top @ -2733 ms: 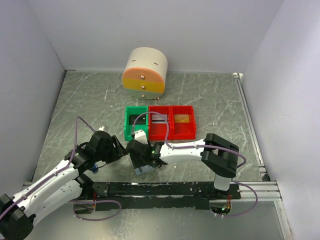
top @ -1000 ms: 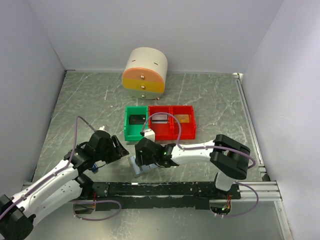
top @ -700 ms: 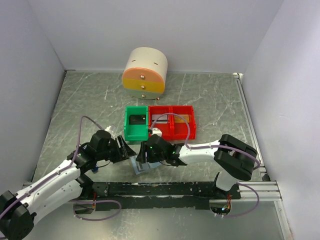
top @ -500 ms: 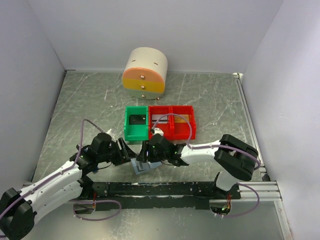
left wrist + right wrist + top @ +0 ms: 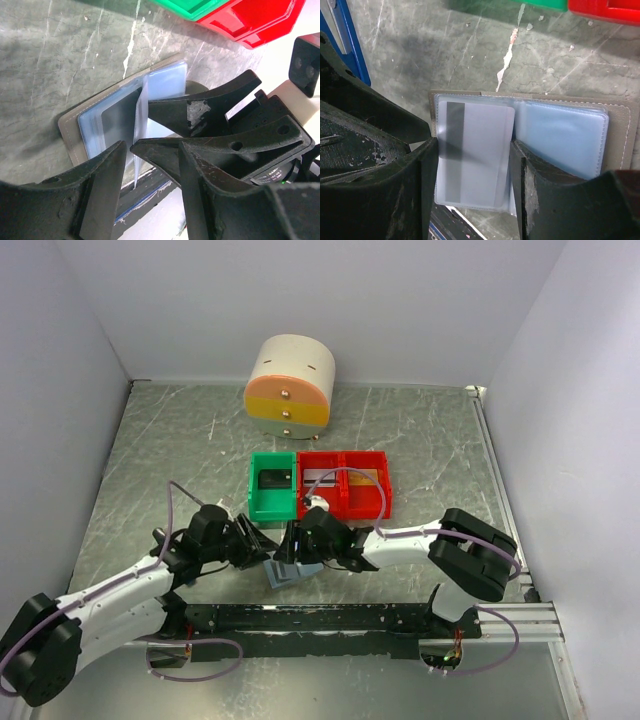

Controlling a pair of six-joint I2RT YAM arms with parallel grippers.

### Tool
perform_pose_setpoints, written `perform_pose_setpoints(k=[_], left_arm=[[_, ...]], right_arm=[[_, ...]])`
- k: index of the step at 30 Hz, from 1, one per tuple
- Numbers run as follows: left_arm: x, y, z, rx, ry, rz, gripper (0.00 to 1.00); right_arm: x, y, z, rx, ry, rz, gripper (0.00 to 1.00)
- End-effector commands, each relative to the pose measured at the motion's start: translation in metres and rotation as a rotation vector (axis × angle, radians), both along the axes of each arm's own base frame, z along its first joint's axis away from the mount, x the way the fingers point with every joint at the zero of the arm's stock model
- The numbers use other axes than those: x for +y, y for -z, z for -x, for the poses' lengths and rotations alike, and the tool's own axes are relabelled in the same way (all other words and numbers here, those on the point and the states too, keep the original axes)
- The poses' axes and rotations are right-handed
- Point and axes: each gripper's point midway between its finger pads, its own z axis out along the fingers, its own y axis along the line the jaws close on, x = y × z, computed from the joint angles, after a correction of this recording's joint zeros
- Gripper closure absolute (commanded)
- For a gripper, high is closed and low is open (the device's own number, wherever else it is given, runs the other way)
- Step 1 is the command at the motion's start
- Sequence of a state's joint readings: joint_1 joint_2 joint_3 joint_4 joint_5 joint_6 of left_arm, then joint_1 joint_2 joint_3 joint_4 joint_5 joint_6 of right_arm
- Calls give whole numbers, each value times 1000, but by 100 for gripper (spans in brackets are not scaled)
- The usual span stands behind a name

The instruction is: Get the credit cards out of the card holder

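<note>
Tabletop: grey marbled; card holder open.
Right tool: fingers flank sleeved credit card; grip cannot be told.
Left tool: fingers apart, at card holder's edge.

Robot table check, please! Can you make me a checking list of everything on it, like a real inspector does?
Surface: grey marbled table with pale streaks; no spills seen.
Job's things: the card holder lies open near the front edge, with a striped card in its clear sleeve.
Clutter: the green bin holds a dark card; the red bins hold two more; a round drawer box stands at the back.
Grippers: the left gripper is part open and the right gripper has its fingers at the sleeved card's edges, both down at the holder; whether the right one grips the card cannot be told; the sleeve is raised upright.
Cables: purple cables run along both arms, one arching over the red bins.
Surroundings: plain white walls; a black rail in front.
</note>
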State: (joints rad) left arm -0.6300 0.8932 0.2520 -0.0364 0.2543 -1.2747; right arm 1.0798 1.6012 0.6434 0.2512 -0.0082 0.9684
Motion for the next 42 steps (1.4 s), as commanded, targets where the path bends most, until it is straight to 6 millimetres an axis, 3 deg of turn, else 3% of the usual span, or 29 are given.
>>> perform_pose_setpoints(k=[1,7,21,30,36,42], left_arm=[[-2,-2,-14,-21,-65,27,44],[-5,3,-17,-12,-42,1,47],[24,-2,-17,-33,-199,-25,42],[26,12,26,55,-45,-38,47],[4,0,37,-88,121,114,45],[-6,-3,32,-121,201,99,45]], right_arm=[[-17,23,14,44,-29,83,52],[-15,21,14,40,-33,69,52],[-17,24,13,47,-17,83,52],[-12,27,11,72,0,97,52],[-10,26,10,71,1,96,52],[-11,26,9,71,6,100,52]])
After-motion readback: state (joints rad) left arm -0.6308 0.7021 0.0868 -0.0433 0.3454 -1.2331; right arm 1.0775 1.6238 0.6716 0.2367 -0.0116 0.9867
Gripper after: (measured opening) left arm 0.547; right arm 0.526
